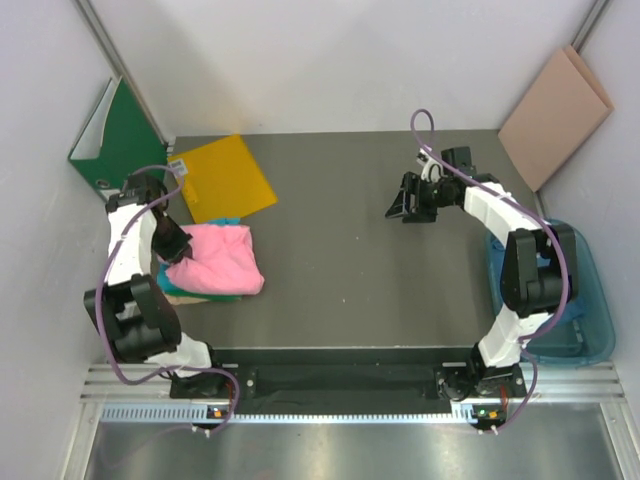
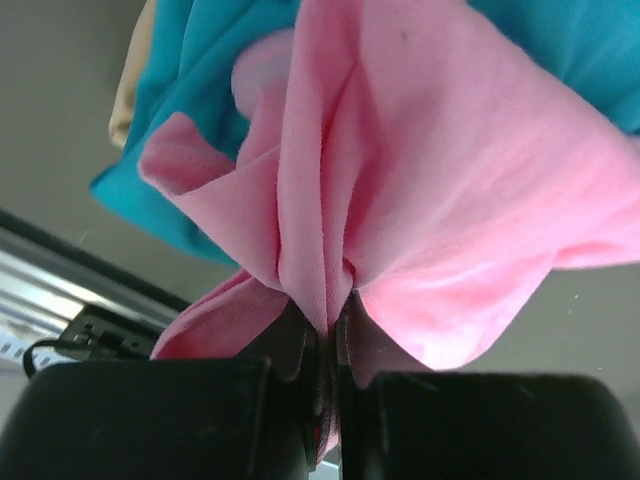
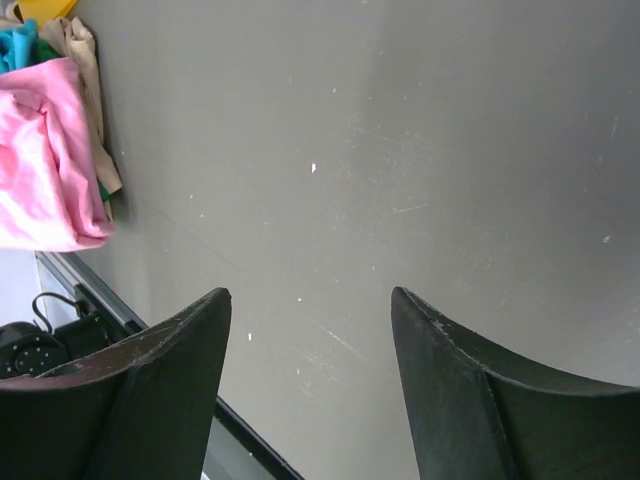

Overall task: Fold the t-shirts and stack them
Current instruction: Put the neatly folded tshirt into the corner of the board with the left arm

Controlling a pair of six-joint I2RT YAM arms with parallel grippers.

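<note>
We see left fingers [image 2: 200, 420] pressed together, pinching gathered fold of bright pink cloth t-shirt [image 1: 215, 258]. It lies bunched atop teal cloth t-shirt [image 2: 190, 70] at left side of desk [image 1: 340, 270]. We judge grip is meant for straightening it on stack. Right fingers [image 3: 150, 390] spread, holding nothing, hover over desk well apart from the pile, probably to keep clear.
</note>
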